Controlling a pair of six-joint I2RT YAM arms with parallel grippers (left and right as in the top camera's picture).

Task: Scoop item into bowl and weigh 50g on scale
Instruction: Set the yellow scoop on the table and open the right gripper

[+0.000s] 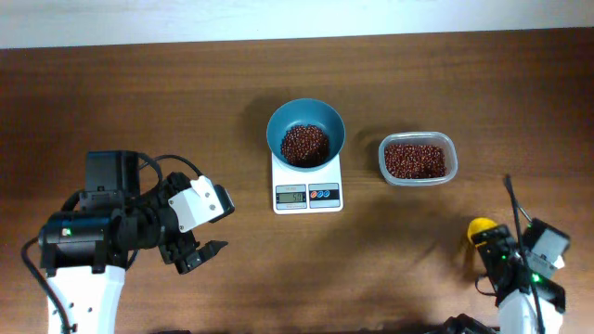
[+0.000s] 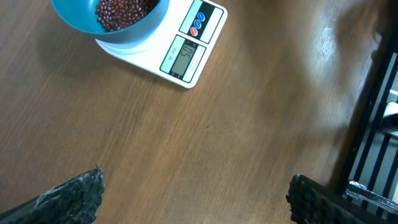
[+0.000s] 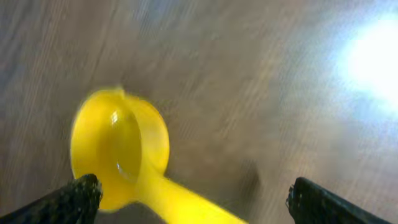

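The teal-blue bowl (image 1: pixel 277 123) stands on the white scale (image 1: pixel 307 195) at the table's middle and holds a heap of red-brown beans (image 1: pixel 304 145). In the left wrist view the bowl (image 2: pixel 65 14), its beans (image 2: pixel 121 11) and the scale (image 2: pixel 186 56) are at the top left. My left gripper (image 1: pixel 200 254) is open and empty over bare table to the scale's lower left; its jaws (image 2: pixel 196 193) are wide apart. My right gripper (image 1: pixel 497 258) is open at the front right. A yellow scoop (image 3: pixel 118 146), empty, lies on the table between its spread jaws (image 3: pixel 193 190), not gripped.
A clear plastic tub (image 1: pixel 447 139) with more beans (image 1: pixel 414 160) stands right of the scale. The yellow scoop (image 1: pixel 481 228) lies near the front right corner. A dark frame (image 2: pixel 373 112) shows at the right edge of the left wrist view.
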